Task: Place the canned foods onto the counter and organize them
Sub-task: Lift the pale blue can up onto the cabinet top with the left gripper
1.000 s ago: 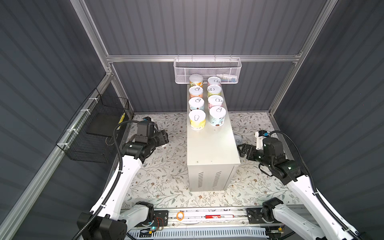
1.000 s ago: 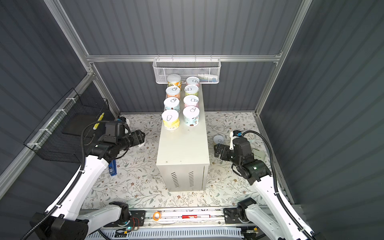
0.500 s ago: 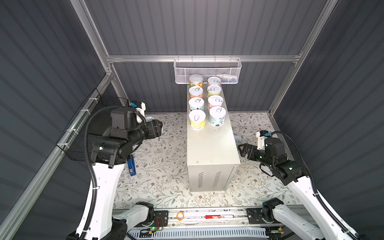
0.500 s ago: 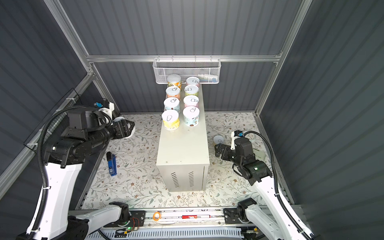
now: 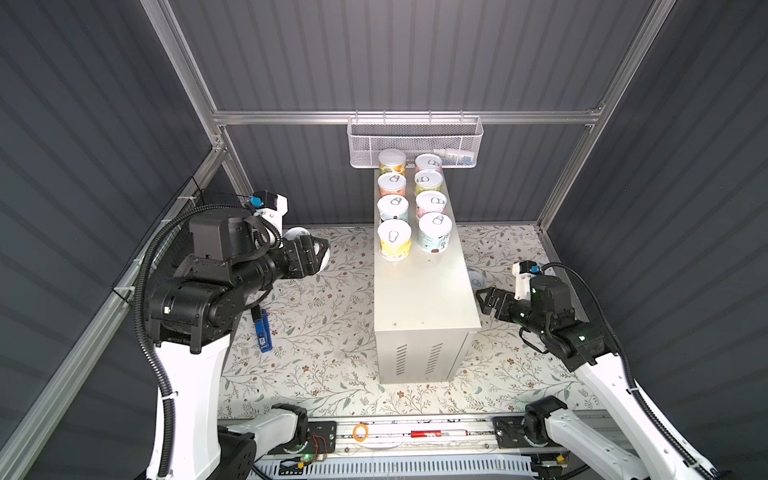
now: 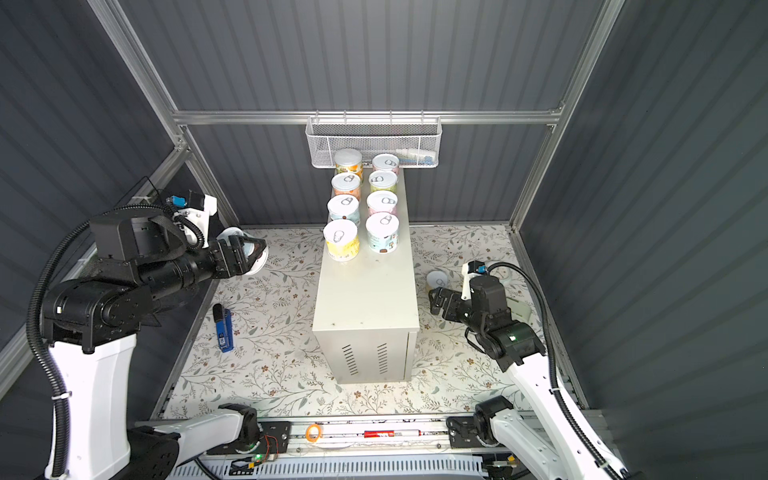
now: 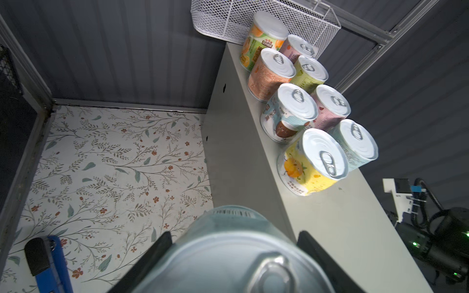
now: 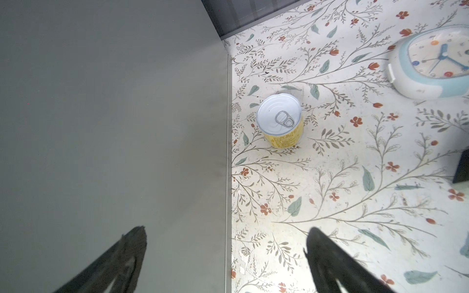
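Cans (image 5: 432, 202), eight of them, stand in two rows on the far end of the table (image 5: 424, 299). The left hand (image 5: 321, 253) grasps a ninth can (image 7: 228, 256) in the air, left of the table. The right hand (image 5: 481, 303) is spread wide and empty beside the table, near a yellow can (image 8: 280, 120) standing on the mat (image 8: 355, 177).

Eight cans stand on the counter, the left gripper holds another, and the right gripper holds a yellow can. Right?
No: the right wrist view shows the right gripper open and empty, the yellow can standing free on the mat. The rest holds.
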